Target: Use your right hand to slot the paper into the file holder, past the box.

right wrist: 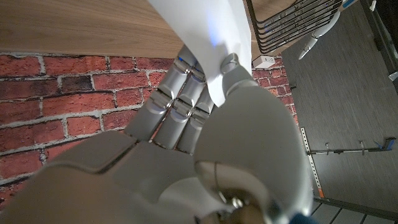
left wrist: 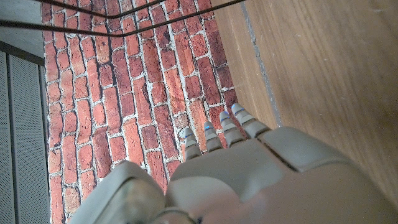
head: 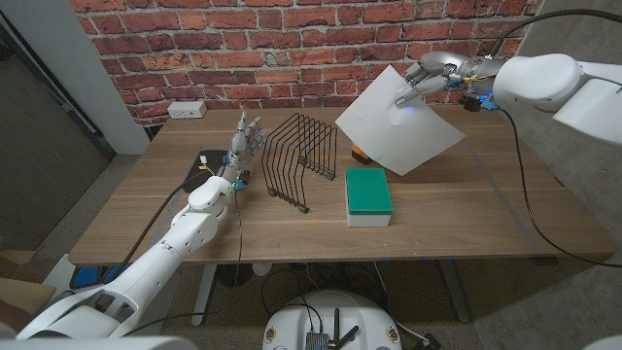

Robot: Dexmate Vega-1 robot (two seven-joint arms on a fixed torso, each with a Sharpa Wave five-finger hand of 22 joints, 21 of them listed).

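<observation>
Brick wall backdrop, wooden table [head: 466, 219], and the paper [head: 398, 122] is up in the air over the far right part of it, tilted, nowhere near touching down. Below it sit the green-topped box [head: 368, 195] and, just left of that, the black wire file holder [head: 301, 160].

The sheet looks light and floppy to me (one thin white page, so it will probably sag or flutter if swung fast), and a smooth surface like that could slip out of a weak pinch. Holding it near one edge seems sensible, since that leaves the opposite edge free to lead into a slot.

That's roughly what the right hand [head: 434, 74] does: thumb against fingers [right wrist: 180, 102], pinching the sheet at its upper edge. The left hand [head: 247, 139] stands by the holder, fingers pointing toward the wall, holding nothing.
</observation>
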